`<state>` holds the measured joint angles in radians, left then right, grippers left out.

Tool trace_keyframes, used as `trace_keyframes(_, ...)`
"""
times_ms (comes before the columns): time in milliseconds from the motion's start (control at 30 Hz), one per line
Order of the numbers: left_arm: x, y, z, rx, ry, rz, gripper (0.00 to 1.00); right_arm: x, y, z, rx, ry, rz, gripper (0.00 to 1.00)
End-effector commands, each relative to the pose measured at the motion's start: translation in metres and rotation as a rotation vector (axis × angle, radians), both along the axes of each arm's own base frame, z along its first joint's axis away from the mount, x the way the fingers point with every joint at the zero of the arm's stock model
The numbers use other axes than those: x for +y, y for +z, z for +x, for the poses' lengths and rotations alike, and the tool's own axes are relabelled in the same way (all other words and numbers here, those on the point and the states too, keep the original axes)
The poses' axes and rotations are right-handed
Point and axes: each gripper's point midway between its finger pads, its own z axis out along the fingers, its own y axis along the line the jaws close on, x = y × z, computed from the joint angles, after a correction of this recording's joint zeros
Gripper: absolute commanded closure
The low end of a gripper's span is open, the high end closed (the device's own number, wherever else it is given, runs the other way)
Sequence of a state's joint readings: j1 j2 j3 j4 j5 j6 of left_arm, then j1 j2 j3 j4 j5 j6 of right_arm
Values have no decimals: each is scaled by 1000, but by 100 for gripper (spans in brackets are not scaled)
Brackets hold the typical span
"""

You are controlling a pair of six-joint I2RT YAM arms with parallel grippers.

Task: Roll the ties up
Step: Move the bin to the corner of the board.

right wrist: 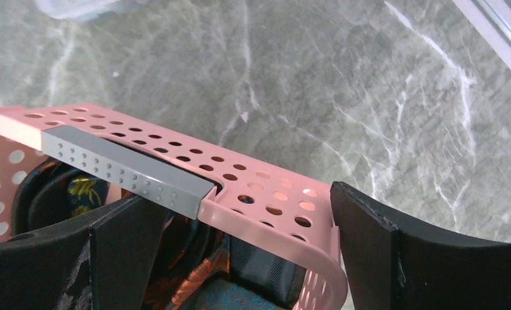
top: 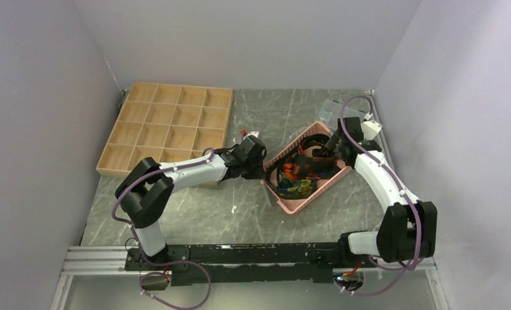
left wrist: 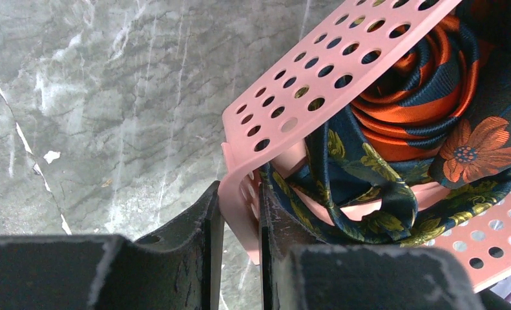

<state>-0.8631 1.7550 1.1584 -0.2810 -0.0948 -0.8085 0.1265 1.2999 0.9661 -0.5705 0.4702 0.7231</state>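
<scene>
underneath, grey marbled table [top: 194, 206], pale walls [top: 39, 97]; left fingers [left wrist: 208, 248] clamped on pink basket [left wrist: 304, 84]; right fingers [right wrist: 375, 245] wide apart.

Grey marbled table [top: 194, 213] bore three things.
Wooden tray [top: 168, 126] lay upper left, pink basket [top: 286, 201] centre right, clear box [top: 333, 108] above it.
</scene>
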Motion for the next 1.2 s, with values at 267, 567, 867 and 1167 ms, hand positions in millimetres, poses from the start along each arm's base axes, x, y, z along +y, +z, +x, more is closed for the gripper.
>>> trace_keyframes(267,1,17,-21,-55,-114,19,35,-13,-34,-4,19,3,26,0)
trace_keyframes(567,24,60,8,-196,-214,123,27,-17,-40,-18,29,16,4,0)
trace_keyframes(867,13,98,9,-388,-758,91,27,-1,-8,-21,-57,51,85,0)
trace_keyframes(1167,-2,59,30,-284,-979,99,33,38,26,-39,-153,208,195,0)
